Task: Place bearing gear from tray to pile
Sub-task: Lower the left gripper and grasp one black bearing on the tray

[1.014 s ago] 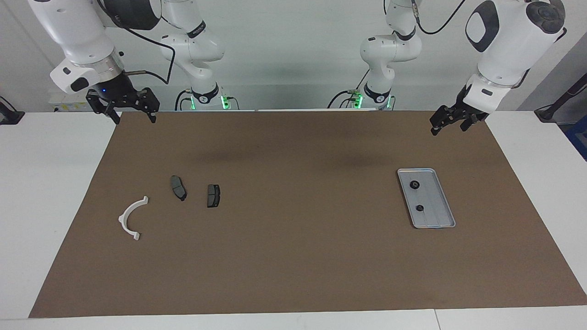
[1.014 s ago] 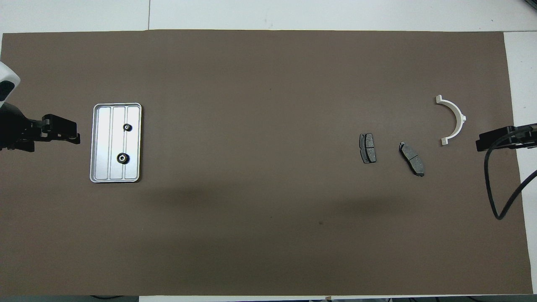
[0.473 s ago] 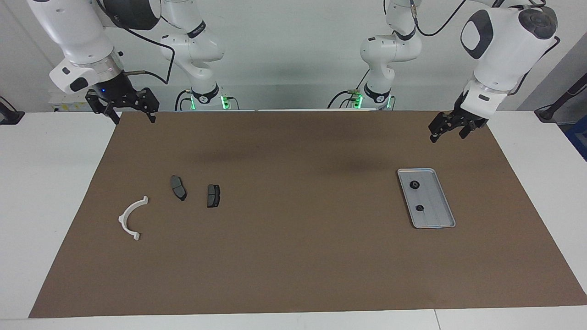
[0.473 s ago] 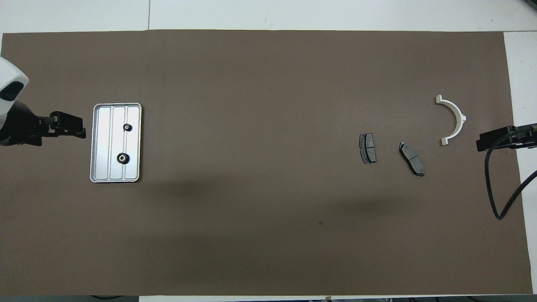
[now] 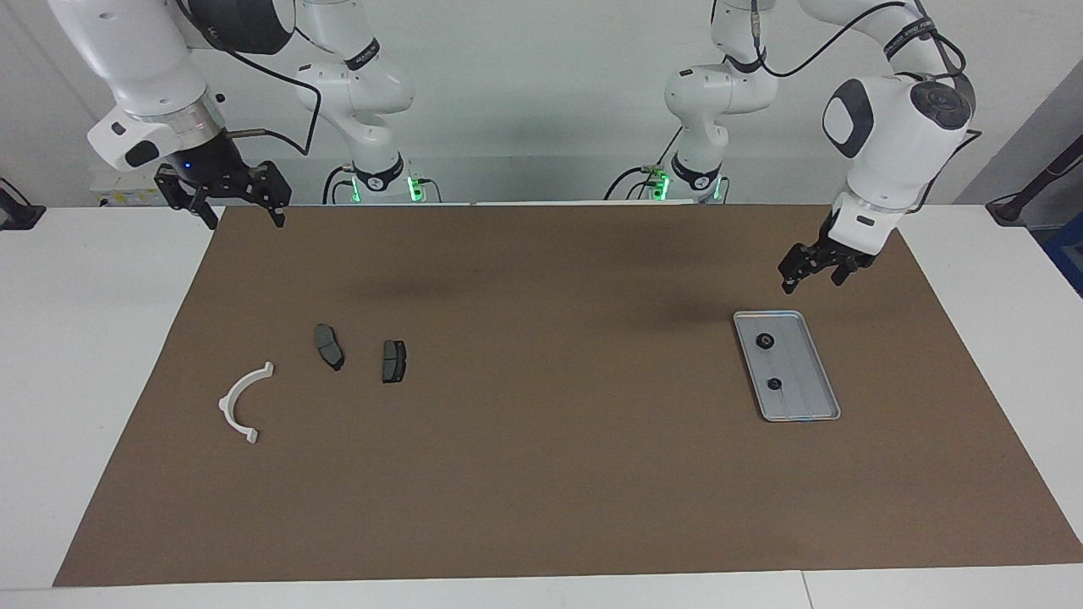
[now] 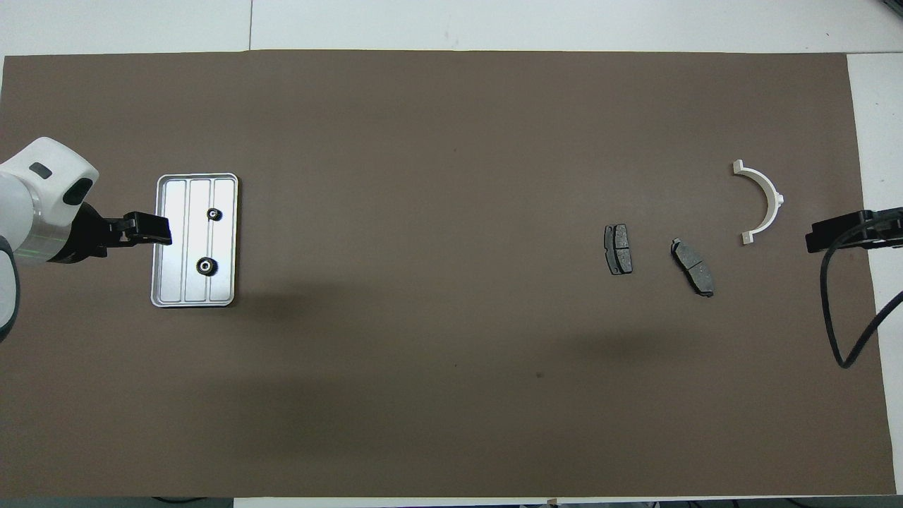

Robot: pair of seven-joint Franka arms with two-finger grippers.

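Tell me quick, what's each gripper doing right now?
Left gripper: open, empty, in the air at the edge of the tray.
Right gripper: open, empty, waiting over the mat's short edge.

Brown mat [image 5: 541, 474] covering white table [image 5: 76, 338], possibly paper, pale wall [image 5: 541, 101] above

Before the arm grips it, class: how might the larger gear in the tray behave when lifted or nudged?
The larger gear lies flat, so it probably won't roll. Small and low, it may slide on the smooth tray. It looks rigid, likely dense for its size.
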